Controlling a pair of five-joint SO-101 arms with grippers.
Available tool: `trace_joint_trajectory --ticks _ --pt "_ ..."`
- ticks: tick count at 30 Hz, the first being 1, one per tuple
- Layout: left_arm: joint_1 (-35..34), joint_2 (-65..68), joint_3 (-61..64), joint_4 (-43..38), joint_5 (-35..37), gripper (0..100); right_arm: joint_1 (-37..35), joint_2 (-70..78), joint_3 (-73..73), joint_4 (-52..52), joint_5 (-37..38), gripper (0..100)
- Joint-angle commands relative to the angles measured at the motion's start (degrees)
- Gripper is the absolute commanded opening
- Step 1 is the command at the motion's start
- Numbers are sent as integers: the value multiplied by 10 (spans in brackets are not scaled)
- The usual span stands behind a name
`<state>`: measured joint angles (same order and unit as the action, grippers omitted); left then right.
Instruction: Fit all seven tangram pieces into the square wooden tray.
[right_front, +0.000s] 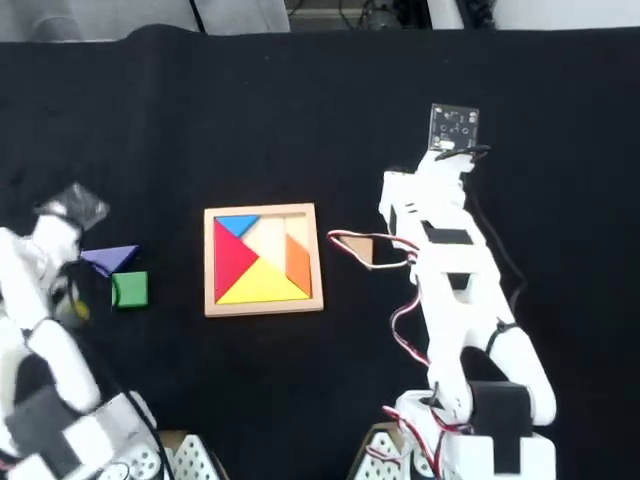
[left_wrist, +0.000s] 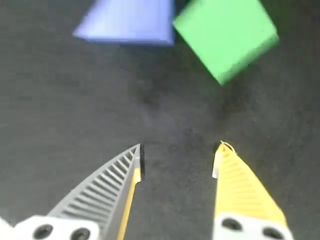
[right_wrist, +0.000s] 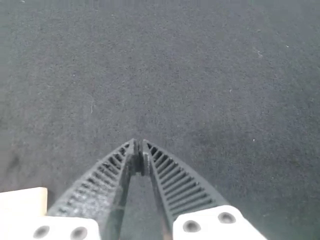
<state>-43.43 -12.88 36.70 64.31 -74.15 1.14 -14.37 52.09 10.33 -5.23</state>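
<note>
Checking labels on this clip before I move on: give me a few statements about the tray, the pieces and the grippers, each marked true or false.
1. The green square lies in the tray. False: it lies on the black cloth, beside the purple triangle.
2. The left gripper is open. True.
3. The right gripper holds a piece. False: it is shut on nothing.
4. A red triangle and a yellow triangle lie in the tray. True.
</note>
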Motion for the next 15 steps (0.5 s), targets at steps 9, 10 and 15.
trace_joint_trajectory --ticks 9,10,15 --pt "93 -108 70 -163 186 239 -4 -27 -6 -9 7 15" --pt "92 -103 71 -177 187 239 -4 -27 -6 -9 7 15" --pt "84 -30 53 -250 236 239 -4 -27 -6 -9 7 15"
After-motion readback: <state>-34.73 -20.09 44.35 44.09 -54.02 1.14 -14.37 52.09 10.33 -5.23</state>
